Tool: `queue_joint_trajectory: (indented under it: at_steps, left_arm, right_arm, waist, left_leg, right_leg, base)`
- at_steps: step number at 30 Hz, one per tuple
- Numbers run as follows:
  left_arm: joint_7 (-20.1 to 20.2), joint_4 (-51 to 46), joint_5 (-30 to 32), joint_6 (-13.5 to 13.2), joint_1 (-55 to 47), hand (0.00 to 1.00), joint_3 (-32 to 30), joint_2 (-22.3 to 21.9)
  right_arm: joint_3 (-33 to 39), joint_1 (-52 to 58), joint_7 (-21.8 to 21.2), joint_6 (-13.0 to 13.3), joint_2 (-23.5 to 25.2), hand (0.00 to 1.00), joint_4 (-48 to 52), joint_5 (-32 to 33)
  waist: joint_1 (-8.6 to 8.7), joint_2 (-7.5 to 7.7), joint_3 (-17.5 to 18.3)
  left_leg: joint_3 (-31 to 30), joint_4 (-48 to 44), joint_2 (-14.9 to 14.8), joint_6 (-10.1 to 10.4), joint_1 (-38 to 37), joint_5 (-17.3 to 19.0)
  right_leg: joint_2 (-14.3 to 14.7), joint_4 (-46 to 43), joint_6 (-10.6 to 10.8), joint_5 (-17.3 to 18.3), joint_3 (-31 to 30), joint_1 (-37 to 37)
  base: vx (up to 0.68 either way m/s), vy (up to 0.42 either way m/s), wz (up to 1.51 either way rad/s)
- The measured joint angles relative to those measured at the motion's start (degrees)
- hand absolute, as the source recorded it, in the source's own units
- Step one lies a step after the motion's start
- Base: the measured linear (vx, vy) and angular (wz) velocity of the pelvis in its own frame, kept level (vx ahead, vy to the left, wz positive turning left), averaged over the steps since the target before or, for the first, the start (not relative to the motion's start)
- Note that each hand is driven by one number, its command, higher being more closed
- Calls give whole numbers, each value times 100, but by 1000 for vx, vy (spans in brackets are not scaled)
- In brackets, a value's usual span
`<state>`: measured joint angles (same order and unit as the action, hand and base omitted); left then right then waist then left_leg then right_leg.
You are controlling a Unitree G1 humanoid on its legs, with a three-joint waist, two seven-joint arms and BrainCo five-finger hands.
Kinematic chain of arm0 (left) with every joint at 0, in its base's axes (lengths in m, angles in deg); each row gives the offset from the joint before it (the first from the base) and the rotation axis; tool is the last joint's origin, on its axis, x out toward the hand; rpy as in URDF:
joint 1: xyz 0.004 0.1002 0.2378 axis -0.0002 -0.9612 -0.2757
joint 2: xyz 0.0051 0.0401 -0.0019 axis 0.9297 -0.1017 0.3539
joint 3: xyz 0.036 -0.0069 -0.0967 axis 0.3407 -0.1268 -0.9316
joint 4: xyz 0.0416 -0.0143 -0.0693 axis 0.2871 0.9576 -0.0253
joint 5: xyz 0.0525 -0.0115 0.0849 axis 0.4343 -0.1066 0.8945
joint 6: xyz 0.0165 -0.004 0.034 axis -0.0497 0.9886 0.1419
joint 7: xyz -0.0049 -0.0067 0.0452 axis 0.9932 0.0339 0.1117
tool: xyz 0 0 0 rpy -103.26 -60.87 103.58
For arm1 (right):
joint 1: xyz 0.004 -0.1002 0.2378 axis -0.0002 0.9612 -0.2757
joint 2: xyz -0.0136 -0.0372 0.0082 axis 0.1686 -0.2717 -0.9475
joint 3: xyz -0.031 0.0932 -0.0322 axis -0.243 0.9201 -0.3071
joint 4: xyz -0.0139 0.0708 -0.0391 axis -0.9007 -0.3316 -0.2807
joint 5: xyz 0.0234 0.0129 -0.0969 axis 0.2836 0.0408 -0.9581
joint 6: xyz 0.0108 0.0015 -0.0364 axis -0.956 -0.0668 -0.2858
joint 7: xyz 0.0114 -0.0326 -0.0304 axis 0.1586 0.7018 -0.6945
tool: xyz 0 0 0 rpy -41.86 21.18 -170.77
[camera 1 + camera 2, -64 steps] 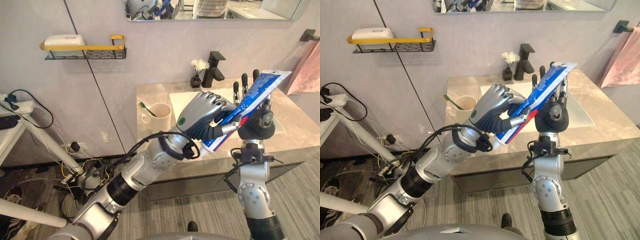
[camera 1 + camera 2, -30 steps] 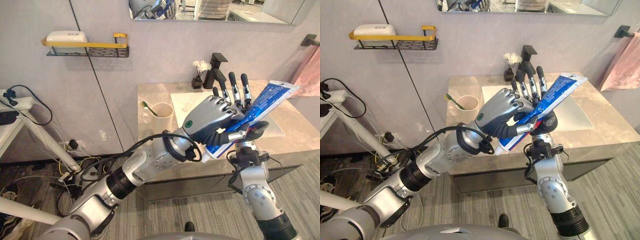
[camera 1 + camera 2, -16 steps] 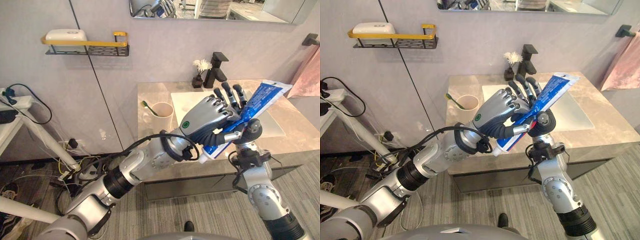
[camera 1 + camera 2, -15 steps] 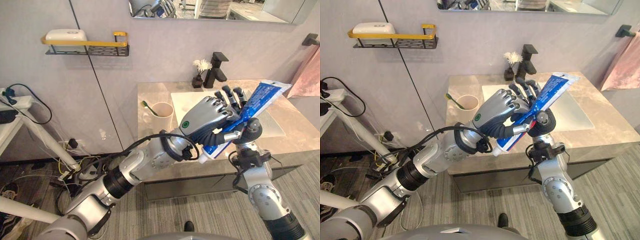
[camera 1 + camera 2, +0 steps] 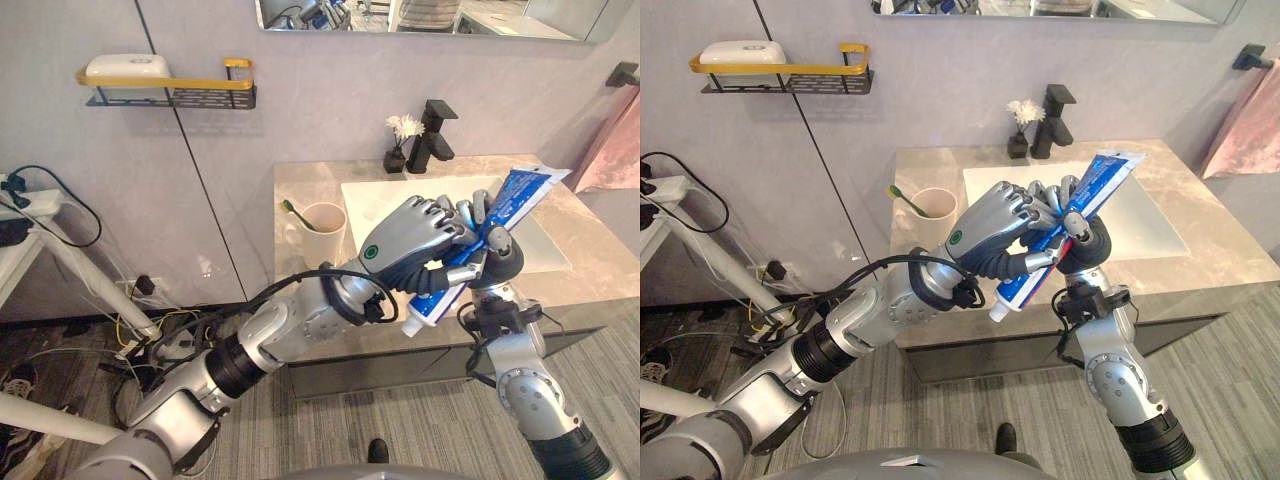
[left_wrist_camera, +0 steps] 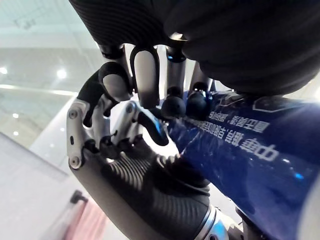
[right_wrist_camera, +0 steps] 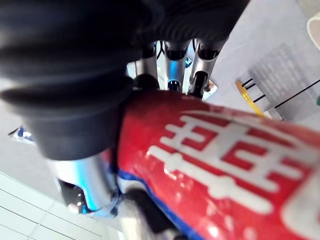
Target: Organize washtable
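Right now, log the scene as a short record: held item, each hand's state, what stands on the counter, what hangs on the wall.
held item: toothpaste tube, tilted in the air, cap end lowest
left hand: fingers curled round the tube
right hand: fingers curled round the tube too
counter: cup with toothbrush beside the sink; faucet and flower vase behind it
wall: shelf holding a soap box

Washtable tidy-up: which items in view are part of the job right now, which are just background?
In play: toothpaste tube, gripped by left hand and right hand; cup with toothbrush, probably; washtable.
Lying about: faucet, flower vase, wall shelf with white box, pink towel.
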<state>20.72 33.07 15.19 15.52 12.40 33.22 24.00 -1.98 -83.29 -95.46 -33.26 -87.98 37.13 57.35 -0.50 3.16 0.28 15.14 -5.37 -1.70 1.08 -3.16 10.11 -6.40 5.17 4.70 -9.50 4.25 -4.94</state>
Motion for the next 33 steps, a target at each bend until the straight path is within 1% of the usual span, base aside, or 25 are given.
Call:
queue_joint_trajectory:
  at_steps: [3, 4, 8, 10, 15, 19, 22, 26, 29, 31, 33]
  left_arm:
    - [-5, 17, -48, 2, -43, 100, 0, -11]
    - [-10, 21, -49, 2, -52, 0, 0, -17]
    - [-31, 67, -60, -1, -177, 0, 0, -30]
    - [-53, 102, -141, -6, -352, 0, -14, -58]
    - [-54, 227, -162, -19, -416, 0, -59, -200]
    - [-44, 318, -157, -14, -580, 0, -150, -216]
    - [88, 432, -39, -18, -760, 0, -202, -162]
    - [193, 441, 62, -3, -924, 0, -289, -145]
    - [190, 439, 73, 9, -958, 0, -663, -148]
    - [181, 371, 77, 34, -963, 0, -949, -140]
    - [156, 165, 82, 55, -1015, 0, -1244, -110]
  right_arm:
    - [4, 0, 51, -7, 10, 100, 0, -50]
    - [4, 0, 56, -7, 14, 100, 0, -51]
    - [52, 0, 97, -6, 39, 100, 0, -130]
    - [85, 1, 117, -14, 175, 100, -1, -219]
    - [271, 0, 192, -15, 455, 100, -1, -329]
    - [423, 0, 219, -13, 560, 100, -1, -384]
    - [686, 0, 264, 6, 764, 100, 0, -425]
    - [762, -1, 319, 54, 910, 100, 7, -426]
    - [778, 0, 346, 54, 926, 100, 6, -430]
    - [820, 2, 347, 61, 948, 100, 5, -432]
    - [994, 38, 353, 66, 1085, 100, 2, -432]
  waist:
    - [2, -8, -13]
    - [1, -9, -15]
    - [2, -13, -20]
    - [7, -27, -37]
    - [4, -32, -40]
    - [13, -44, -48]
    - [6, -62, -60]
    - [4, -85, -75]
    - [0, -148, -120]
    - [1, -158, -128]
    - [-2, -156, -131]
  left_leg:
    - [3, 3, 0, 0, 0, 0]
    - [4, 4, 0, 0, 0, 0]
    - [7, 10, 1, 0, -3, 0]
    - [13, 12, 2, 0, -6, 0]
    - [12, 13, 3, 0, -9, 0]
    - [15, 16, 2, 0, -13, 0]
    - [16, 16, 4, 0, -21, 0]
    - [19, 17, 4, 0, -38, 0]
    - [24, 38, 2, 0, -128, 0]
    - [23, 43, 1, 1, -141, 1]
    - [23, 43, 0, 1, -141, 0]
  right_leg:
    - [2, 0, 0, 0, -5, -4]
    - [2, 0, 0, 0, -6, -6]
    - [3, 0, 0, 0, -10, -6]
    - [4, 0, 0, 0, -15, -7]
    - [4, 0, 0, 1, -15, -6]
    - [5, -1, 0, 1, -17, -5]
    - [4, -1, 0, 1, -17, 4]
    - [7, -1, 0, 1, -17, 18]
    - [12, -1, -2, 3, -20, 94]
    - [13, -1, -6, 9, -18, 107]
    - [13, -1, -8, 10, -18, 108]
  base:
    - [0, 0, 0]
    - [0, 0, 0]
    - [0, 0, 0]
    - [0, 0, 0]
    - [0, 0, 0]
    - [0, 0, 0]
    - [0, 0, 0]
    - [0, 0, 0]
    - [0, 0, 0]
    - [0, 0, 0]
    - [0, 0, 0]
